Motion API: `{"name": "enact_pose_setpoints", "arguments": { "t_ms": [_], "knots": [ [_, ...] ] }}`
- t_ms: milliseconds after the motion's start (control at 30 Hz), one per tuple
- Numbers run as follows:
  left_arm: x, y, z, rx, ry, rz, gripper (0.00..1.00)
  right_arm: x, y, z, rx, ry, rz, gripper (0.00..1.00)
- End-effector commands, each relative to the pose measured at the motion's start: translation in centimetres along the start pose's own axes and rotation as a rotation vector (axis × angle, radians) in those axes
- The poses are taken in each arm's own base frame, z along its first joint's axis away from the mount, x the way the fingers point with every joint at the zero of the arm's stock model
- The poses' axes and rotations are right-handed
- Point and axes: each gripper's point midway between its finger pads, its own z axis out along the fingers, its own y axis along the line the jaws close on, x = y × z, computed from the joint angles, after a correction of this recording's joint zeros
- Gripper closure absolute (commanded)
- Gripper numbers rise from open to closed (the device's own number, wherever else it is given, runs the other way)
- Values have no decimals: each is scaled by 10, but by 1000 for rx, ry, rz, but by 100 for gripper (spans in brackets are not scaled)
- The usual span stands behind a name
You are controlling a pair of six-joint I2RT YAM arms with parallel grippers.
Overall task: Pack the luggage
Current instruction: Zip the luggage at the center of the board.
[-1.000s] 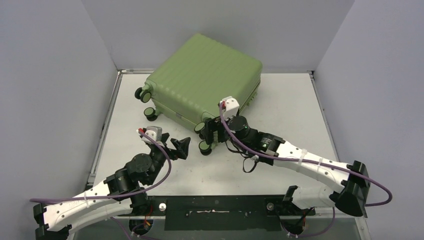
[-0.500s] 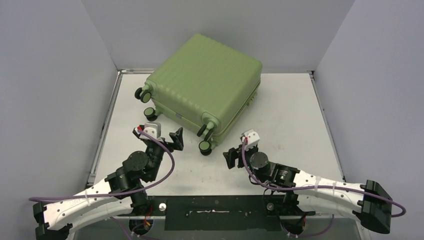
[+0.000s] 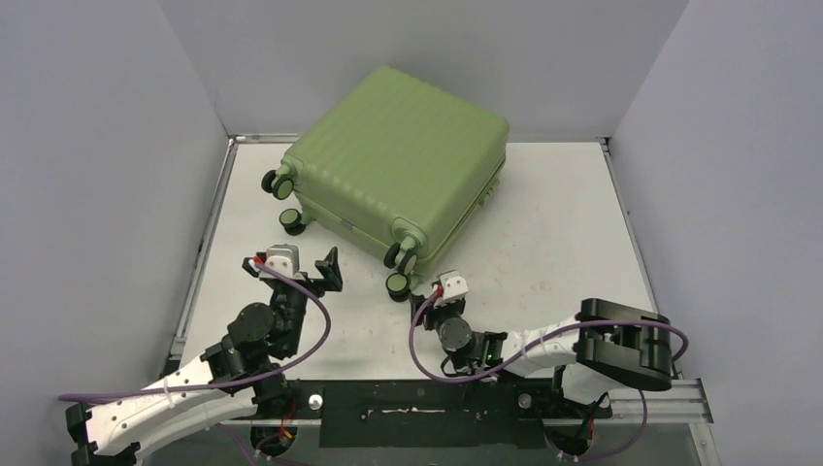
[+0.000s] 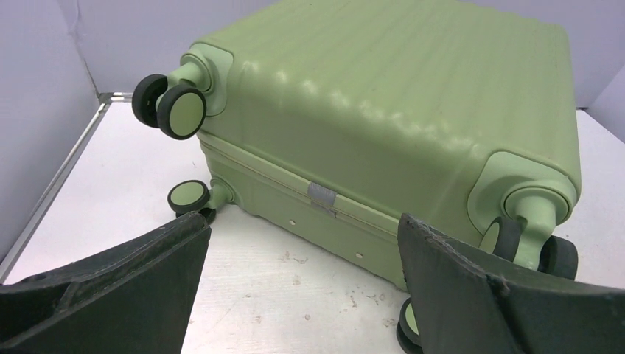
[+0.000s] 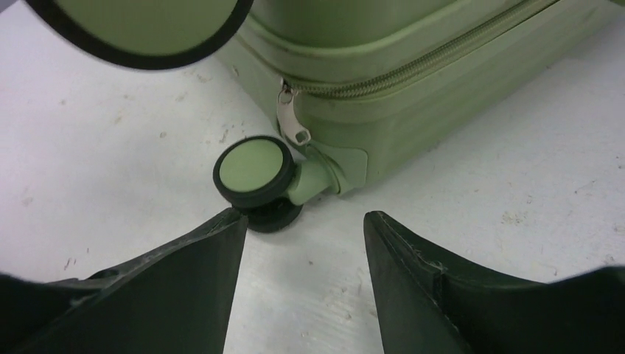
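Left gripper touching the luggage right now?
Apart. The top view shows a strip of bare table between the left gripper and the near edge of the luggage. Its jaws stand wide open with nothing in them.

The inside of the luggage (image 3: 398, 160) is concealed by its closed shell. In the right wrist view one wheel (image 5: 140, 29) is cut off by the top edge; in the left wrist view a lower wheel (image 4: 404, 332) is partly hidden behind a gripper finger (image 4: 508, 295) and cropped at the bottom edge
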Motion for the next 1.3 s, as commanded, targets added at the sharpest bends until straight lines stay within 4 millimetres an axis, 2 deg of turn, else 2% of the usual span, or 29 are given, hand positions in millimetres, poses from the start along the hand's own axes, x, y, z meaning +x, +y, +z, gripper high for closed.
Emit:
{"name": "enact_pose_setpoints", "arguments": {
  "t_ms": [0, 167, 333, 700, 967, 1267],
  "knots": [
    [-16, 11, 0, -45, -44, -43, 2, -47, 8, 18, 111, -180, 206, 41],
    [-19, 14, -3, -44, -52, -68, 3, -43, 17, 34, 134, -191, 210, 46],
    [-20, 13, -5, -29, -54, -89, 3, -35, 13, 49, 172, -183, 234, 49],
    [-20, 8, -4, -6, -48, -85, 3, -38, 24, 64, 184, -192, 221, 58],
    [-19, 7, -4, 1, -45, -80, 3, -35, 21, 68, 222, -171, 218, 76],
    [-19, 6, -4, 4, -42, -74, 3, -26, 1, 57, 278, -134, 181, 97]
  ]
}}
